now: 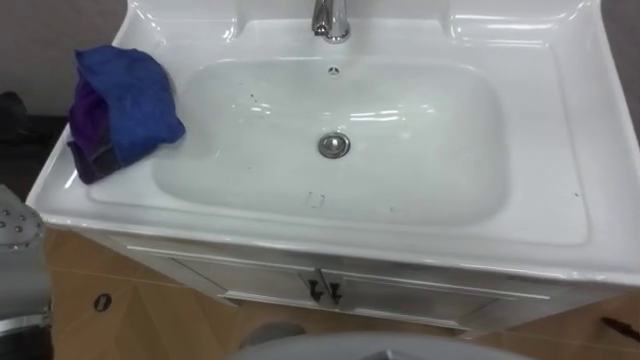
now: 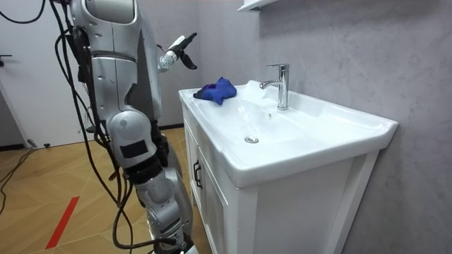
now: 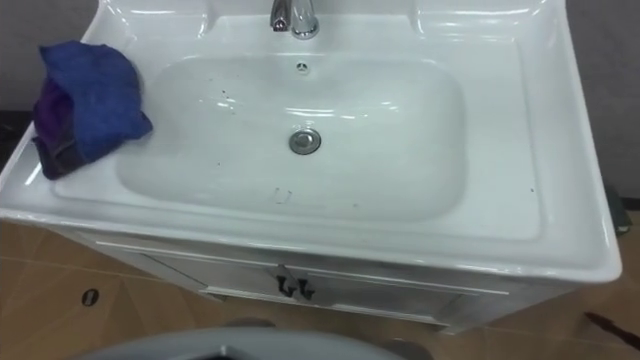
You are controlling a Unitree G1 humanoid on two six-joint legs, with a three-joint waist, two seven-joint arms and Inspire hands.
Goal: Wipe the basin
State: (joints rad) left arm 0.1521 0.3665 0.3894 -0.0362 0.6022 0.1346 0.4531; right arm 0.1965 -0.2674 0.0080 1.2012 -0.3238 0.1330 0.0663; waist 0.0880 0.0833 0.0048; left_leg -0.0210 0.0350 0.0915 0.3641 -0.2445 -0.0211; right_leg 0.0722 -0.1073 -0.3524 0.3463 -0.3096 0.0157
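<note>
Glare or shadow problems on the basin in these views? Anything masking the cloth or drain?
Left eye view: bright glare streaks on the bowl of the white ceramic basin, right of the round metal drain, which stays readable; the folded blue cloth on the left rim is evenly lit. Right eye view: same streaks. Room view: even light, small highlights on the chrome tap.

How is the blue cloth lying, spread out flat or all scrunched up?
Scrunched up. The cloth sits in a rumpled heap on the left rim of the basin, with folds and a darker layer showing.
</note>
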